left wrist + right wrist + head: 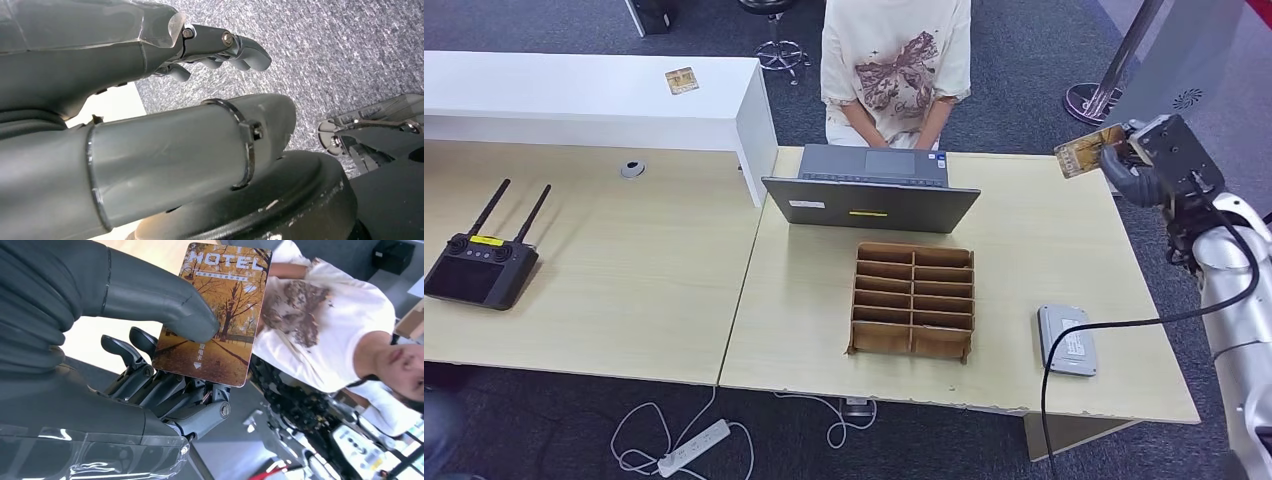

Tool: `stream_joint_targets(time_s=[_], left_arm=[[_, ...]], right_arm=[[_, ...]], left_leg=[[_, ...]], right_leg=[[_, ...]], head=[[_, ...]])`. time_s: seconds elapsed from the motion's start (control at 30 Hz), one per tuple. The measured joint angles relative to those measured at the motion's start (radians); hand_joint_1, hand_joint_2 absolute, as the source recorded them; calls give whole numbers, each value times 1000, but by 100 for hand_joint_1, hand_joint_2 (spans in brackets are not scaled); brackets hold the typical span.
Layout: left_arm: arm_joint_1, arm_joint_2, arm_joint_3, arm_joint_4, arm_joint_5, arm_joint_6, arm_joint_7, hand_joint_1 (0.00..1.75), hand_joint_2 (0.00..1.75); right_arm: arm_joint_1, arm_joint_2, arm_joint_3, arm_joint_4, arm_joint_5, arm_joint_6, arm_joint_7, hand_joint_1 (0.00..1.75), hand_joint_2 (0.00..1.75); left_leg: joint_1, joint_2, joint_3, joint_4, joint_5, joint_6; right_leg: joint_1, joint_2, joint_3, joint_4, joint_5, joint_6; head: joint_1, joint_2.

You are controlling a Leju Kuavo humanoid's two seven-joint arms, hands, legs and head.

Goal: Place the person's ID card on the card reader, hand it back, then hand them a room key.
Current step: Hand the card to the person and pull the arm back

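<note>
My right hand (1146,160) is raised over the table's far right corner and pinches a hotel room key card (1086,152) between thumb and fingers. Up close the card (215,315) shows an autumn picture with "HOTEL" printed on it, my thumb (165,307) pressing its face. A person in a white printed T-shirt (894,60) sits behind the laptop, hands in the lap. The grey card reader (1066,340) lies on the table near its front right. Another card (681,80) rests on the white counter. My left hand (220,47) hangs over carpet, fingers open, holding nothing.
An open grey laptop (871,190) stands at the table's far edge. A brown cardboard card rack (912,300) with several slots sits mid-table. A black remote controller (479,268) with antennas lies on the left table. A black cable (1124,325) runs from my right arm.
</note>
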Motion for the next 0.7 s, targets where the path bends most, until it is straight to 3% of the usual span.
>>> stream_joint_targets(time_s=[0.3, 0.7], left_arm=[[-9, -6, 0, 0, -8, -12, -3, 0, 0], [-23, -10, 0, 0, -11, -37, 6, 0, 0]], right_arm=[[-165, 130, 145, 75, 247, -238, 99, 175, 175], [-295, 260, 316, 192, 544, -351, 231, 175, 175]], left_leg=[[0, 0, 0, 0, 0, -1], [0, 0, 0, 0, 1, -1]], right_leg=[[0, 1, -1, 2, 0, 0], [0, 1, -1, 2, 0, 0]], head=[[0, 0], [0, 0]])
